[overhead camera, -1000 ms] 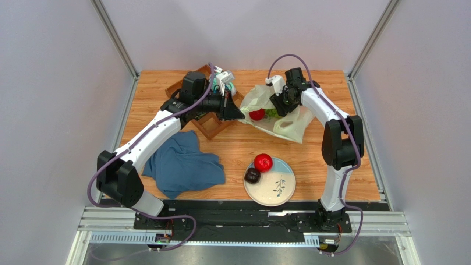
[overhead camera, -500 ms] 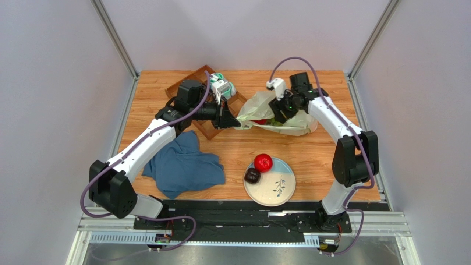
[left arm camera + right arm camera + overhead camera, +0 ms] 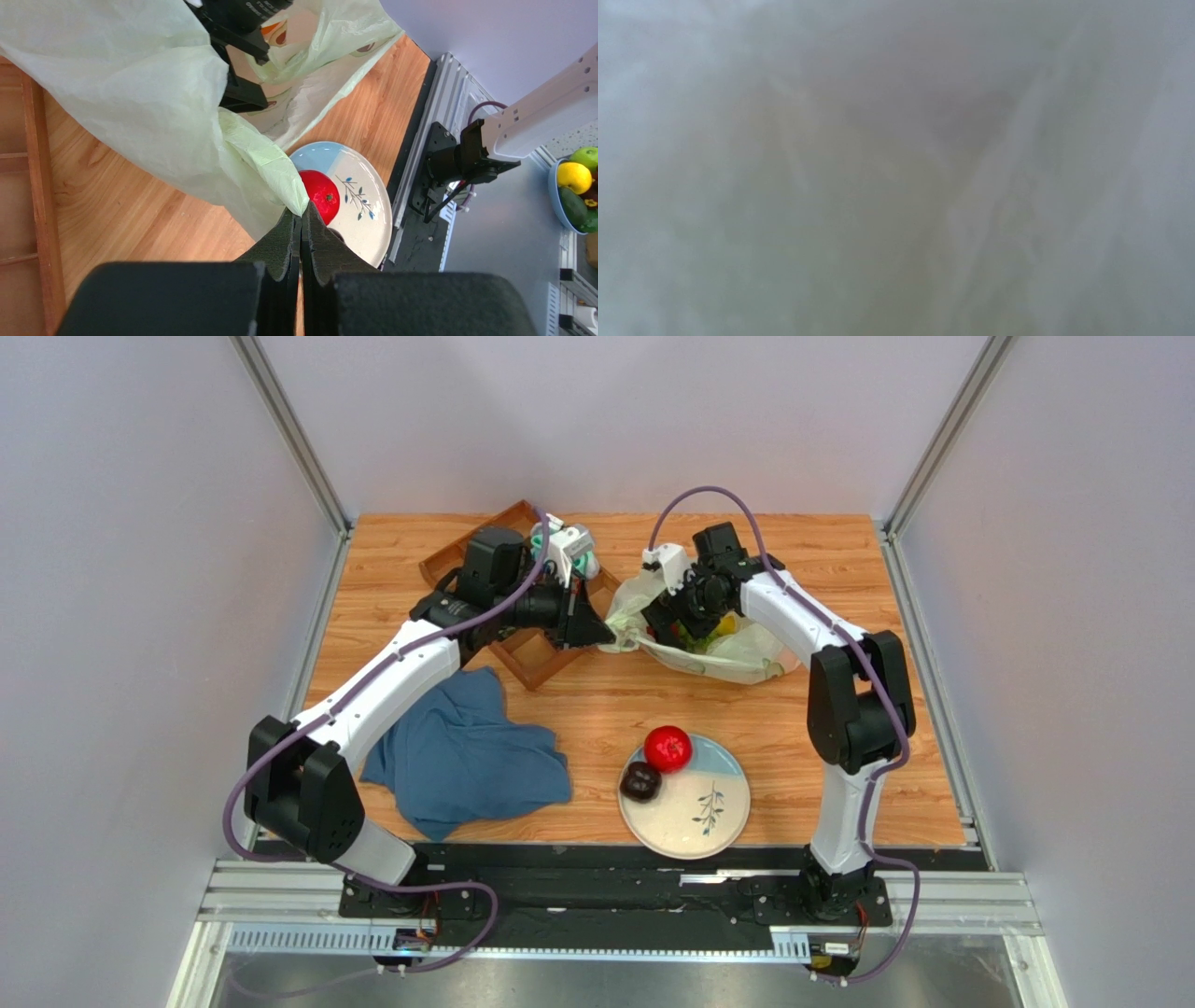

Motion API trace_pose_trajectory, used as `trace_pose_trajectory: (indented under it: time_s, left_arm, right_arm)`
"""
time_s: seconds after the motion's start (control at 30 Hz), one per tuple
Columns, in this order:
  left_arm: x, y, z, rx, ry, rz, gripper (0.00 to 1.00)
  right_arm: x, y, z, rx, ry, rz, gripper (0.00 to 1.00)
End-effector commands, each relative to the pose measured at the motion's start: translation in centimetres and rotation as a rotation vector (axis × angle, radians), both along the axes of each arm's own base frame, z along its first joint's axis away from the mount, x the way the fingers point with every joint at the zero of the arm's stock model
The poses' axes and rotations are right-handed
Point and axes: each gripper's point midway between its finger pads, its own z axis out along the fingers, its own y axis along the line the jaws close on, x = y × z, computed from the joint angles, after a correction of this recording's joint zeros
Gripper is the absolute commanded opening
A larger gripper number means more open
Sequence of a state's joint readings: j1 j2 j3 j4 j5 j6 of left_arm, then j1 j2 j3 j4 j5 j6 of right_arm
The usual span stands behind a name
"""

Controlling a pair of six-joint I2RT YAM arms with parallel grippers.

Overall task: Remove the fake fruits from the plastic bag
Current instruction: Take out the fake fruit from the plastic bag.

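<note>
From above, you're pinching the plastic bag (image 3: 730, 655) at mid-table with the left gripper (image 3: 596, 630), and the right gripper (image 3: 665, 625) is reaching into its mouth. Two fake fruits (image 3: 668, 748) are sitting on the plate (image 3: 716, 823).

Left wrist: your fingers (image 3: 284, 241) are clamping bag film.

Right wrist: blurred film is filling the view, so you cannot tell those jaws' state.

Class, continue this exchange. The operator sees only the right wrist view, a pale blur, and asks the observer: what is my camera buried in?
Observer: The plastic bag; from above, the right claw reaches into its mouth.
Operator: Is anything holding the bag?
Observer: Yes, the left claw is shut on its edge.
Operator: Any fruit out already?
Observer: A red fruit and a dark fruit lie on the plate.
</note>
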State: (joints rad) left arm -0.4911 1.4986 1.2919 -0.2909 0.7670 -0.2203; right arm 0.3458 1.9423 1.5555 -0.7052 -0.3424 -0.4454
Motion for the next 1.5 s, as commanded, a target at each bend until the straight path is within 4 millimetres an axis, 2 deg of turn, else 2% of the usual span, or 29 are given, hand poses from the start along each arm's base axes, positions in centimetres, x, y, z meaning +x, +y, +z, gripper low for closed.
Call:
trace_pose_trajectory:
  time_s: [0.0, 0.07, 0.1, 0.17, 0.2, 0.23, 0.4, 0.5, 0.53, 0.63, 0.67, 0.7, 0.77, 0.8, 0.87, 0.9, 0.97, 1.0, 1.03, 1.07, 1.13, 1.17, 1.27, 1.3, 1.33, 1.37, 1.4, 1.43, 1.47]
  left_arm:
    - [0.7, -0.6, 1.9, -0.024, -0.074, -0.02, 0.0]
    - [0.7, -0.6, 1.7, -0.021, -0.068, -0.02, 0.0]
    - [0.6, -0.6, 1.8, -0.023, -0.068, -0.021, 0.0]
    - [0.4, -0.5, 1.9, -0.026, -0.067, -0.024, 0.0]
    - [0.2, -0.5, 2.0, -0.029, -0.065, -0.033, 0.0]
    - [0.1, -0.5, 2.3, -0.034, -0.071, -0.034, 0.0]
    - [0.5, -0.7, 2.2, -0.03, -0.072, -0.032, 0.0]
    - [0.9, -0.9, 2.1, -0.029, -0.067, -0.03, 0.0]
    - [1.1, -1.0, 1.8, -0.026, -0.06, -0.029, 0.0]
    - [1.7, -1.2, 1.7, -0.024, -0.059, -0.018, 0.0]
    - [1.8, -1.2, 1.6, -0.022, -0.057, -0.017, 0.0]
    - [2.1, -1.3, 1.3, -0.018, -0.055, -0.013, 0.0]
    - [2.4, -1.4, 1.3, -0.02, -0.059, -0.006, 0.0]
    - [2.5, -1.4, 1.2, -0.019, -0.058, -0.005, 0.0]
    - [2.6, -1.5, 1.1, -0.02, -0.057, -0.004, 0.0]
    - [2.8, -1.5, 0.9, -0.017, -0.056, -0.002, 0.0]
    - [2.8, -1.6, 1.0, -0.017, -0.061, -0.001, 0.0]
    - [2.8, -1.6, 1.0, -0.018, -0.059, -0.004, 0.0]
    - [2.8, -1.6, 0.8, -0.017, -0.053, -0.004, 0.0]
    - [2.7, -1.6, 0.6, -0.018, -0.045, -0.005, 0.0]
    - [2.7, -1.7, 0.3, -0.024, -0.033, -0.004, 0.0]
    - [2.8, -1.8, 0.4, -0.028, -0.03, -0.002, 0.0]
    - [3.0, -1.9, 0.3, -0.026, -0.022, -0.001, 0.0]
    - [3.1, -2.0, 0.4, -0.026, -0.027, -0.003, 0.0]
    - [3.3, -2.0, 0.2, -0.022, -0.024, 0.001, 0.0]
    - [3.3, -2.0, 0.2, -0.022, -0.026, 0.004, 0.0]
    - [3.3, -2.0, 0.2, -0.024, -0.029, 0.004, 0.0]
    - [3.2, -1.9, 0.0, -0.022, -0.022, 0.006, 0.0]
    - [3.3, -2.0, 0.0, -0.027, -0.019, 0.008, 0.0]
  right_arm:
    - [3.8, 1.7, 1.7, 0.053, -0.087, -0.018, 1.0]
    - [4.7, 2.3, 2.0, 0.066, -0.088, -0.011, 1.0]
    - [5.0, 2.8, 1.0, 0.074, -0.059, -0.002, 1.0]
    - [5.9, 3.4, 1.5, 0.088, -0.052, -0.009, 1.0]
    - [6.1, 3.4, 0.1, 0.076, -0.022, -0.016, 0.99]
    - [6.8, 3.6, 0.5, 0.082, -0.035, -0.018, 0.97]
    - [7.1, 3.7, -1.4, 0.068, -0.017, -0.006, 0.93]
    - [6.8, 3.4, -2.4, 0.05, 0.013, -0.01, 0.84]
    - [6.6, 3.4, -2.4, 0.047, 0.017, -0.004, 0.75]
    - [5.6, 3.3, -0.6, 0.057, 0.004, 0.023, 0.58]
    - [5.1, 3.0, 1.3, 0.069, -0.014, 0.03, 0.54]
    - [4.2, 3.1, 1.8, 0.088, 0.001, 0.047, 0.47]
    - [3.0, 2.9, 4.7, 0.114, -0.025, 0.062, 0.44]
    - [2.1, 2.7, 5.1, 0.124, -0.017, 0.071, 0.41]
    - [0.9, 2.4, 6.4, 0.14, -0.02, 0.076, 0.4]
    - [0.2, 1.8, 8.0, 0.151, -0.045, 0.07, 0.39]
    - [-0.7, 1.0, 9.6, 0.166, -0.062, 0.061, 0.39]
    - [-1.2, 0.7, 11.4, 0.178, -0.099, 0.059, 0.38]
    - [-1.8, 0.5, 11.9, 0.186, -0.106, 0.059, 0.38]
    - [-2.7, -0.1, 14.4, 0.226, -0.154, 0.056, 0.38]
    - [-3.3, -0.2, 15.6, 0.27, -0.168, 0.055, 0.38]
    - [-4.1, -0.1, 16.9, 0.288, -0.195, 0.067, 0.38]
    - [-6.2, -0.1, 18.0, 0.318, -0.18, 0.083, 0.38]
    - [-7.5, -0.3, 19.3, 0.333, -0.203, 0.089, 0.38]
    - [-8.3, -0.3, 19.4, 0.347, -0.198, 0.093, 0.38]
    - [-8.9, -0.3, 19.8, 0.361, -0.2, 0.09, 0.38]
    - [-9.6, -0.4, 21.7, 0.393, -0.263, 0.089, 0.38]
    - [-10.0, -0.2, 21.5, 0.416, -0.255, 0.084, 0.39]
    - [-10.5, 0.0, 22.4, 0.444, -0.276, 0.086, 0.39]
